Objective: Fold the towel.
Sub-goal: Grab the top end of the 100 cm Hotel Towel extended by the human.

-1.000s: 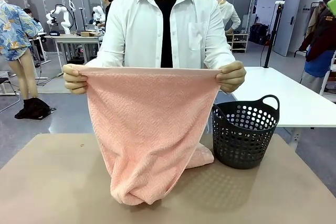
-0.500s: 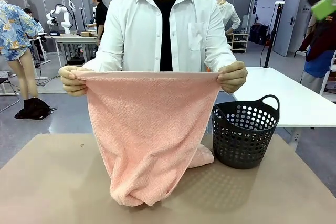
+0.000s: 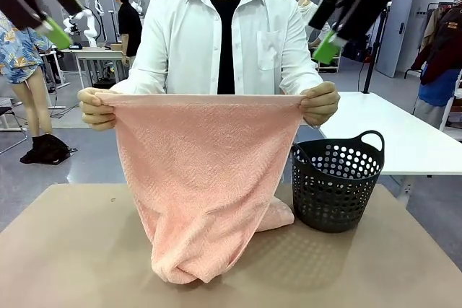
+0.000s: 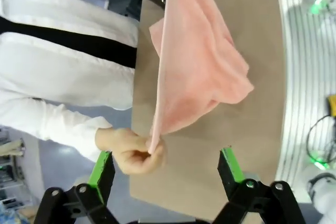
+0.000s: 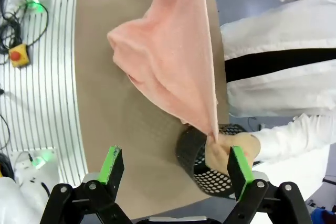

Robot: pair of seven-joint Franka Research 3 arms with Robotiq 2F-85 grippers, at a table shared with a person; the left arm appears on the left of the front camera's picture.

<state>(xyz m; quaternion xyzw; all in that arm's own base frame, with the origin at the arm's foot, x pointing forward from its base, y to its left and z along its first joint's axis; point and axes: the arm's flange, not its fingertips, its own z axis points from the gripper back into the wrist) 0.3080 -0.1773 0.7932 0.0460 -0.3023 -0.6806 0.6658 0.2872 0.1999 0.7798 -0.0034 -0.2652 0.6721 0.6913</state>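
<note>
well, our left gripper (image 4: 165,163) and right gripper (image 5: 174,158) gape empty; the towel (image 3: 202,178) hangs spread from a person's hands (image 3: 97,108).

Bright, even overhead light is flooding the room, and the towel (image 3: 202,178) is casting only a soft, faint shadow on the table (image 3: 65,250). In the front view my left gripper (image 3: 61,16) and right gripper (image 3: 346,23) are smearing with motion blur. My wrist cameras are bending straight lines near the edges, and the floor stripes (image 4: 299,77) are glaring white
</note>
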